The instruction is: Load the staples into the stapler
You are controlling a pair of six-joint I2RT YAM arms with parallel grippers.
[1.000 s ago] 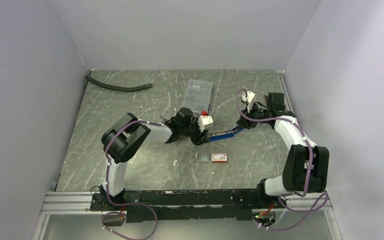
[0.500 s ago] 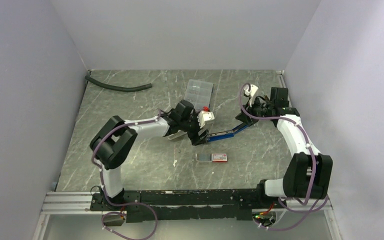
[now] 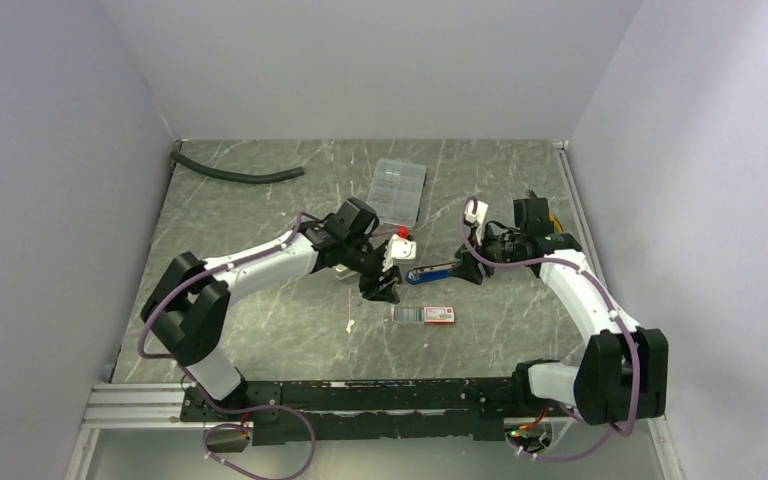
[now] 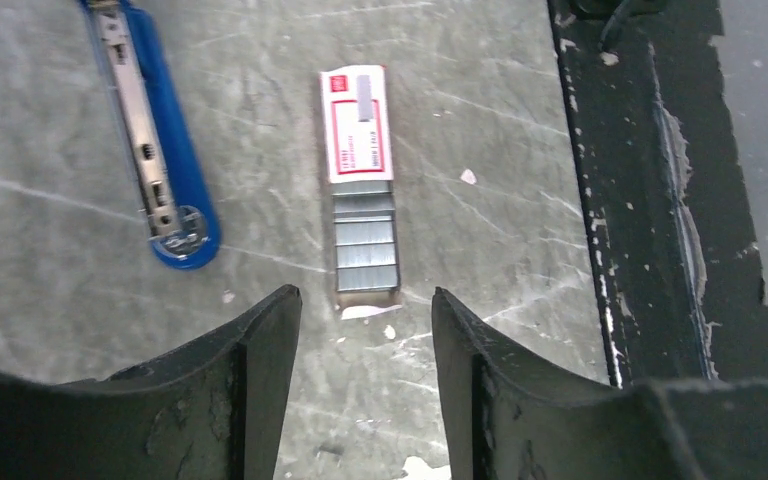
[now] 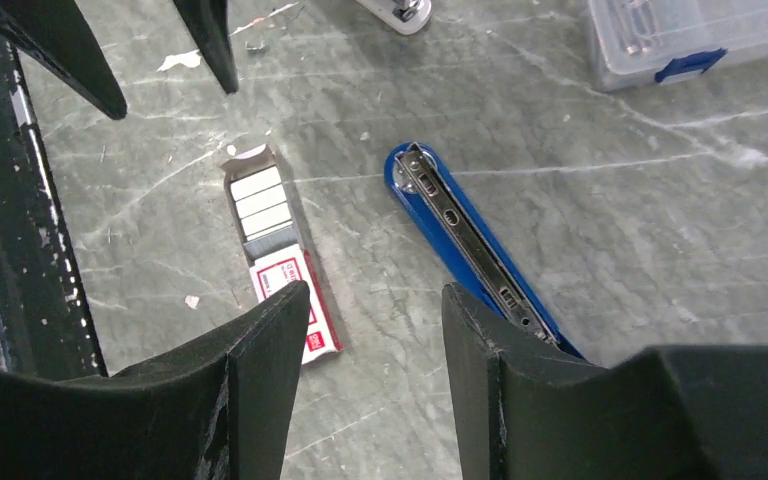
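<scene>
I'm at pickup: left gripper [image 4: 365,296], jaws apart and empty, has the staples [image 4: 366,250] at twelve o'clock. Right gripper [image 5: 375,292], likewise apart and empty, faces the stapler [image 5: 460,235]. Next I'd pinch them squarely.

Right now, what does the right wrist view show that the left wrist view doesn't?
Right wrist only: a corner of the clear compartment case with its blue latch, the left gripper seen from outside, and the right gripper, open and empty. Left wrist only: the whole staple box with nothing over its red end; in the other view the right gripper covers part of it. Both: the open blue stapler, the staples in their slid-out tray, the black rail and the marbled table.
</scene>
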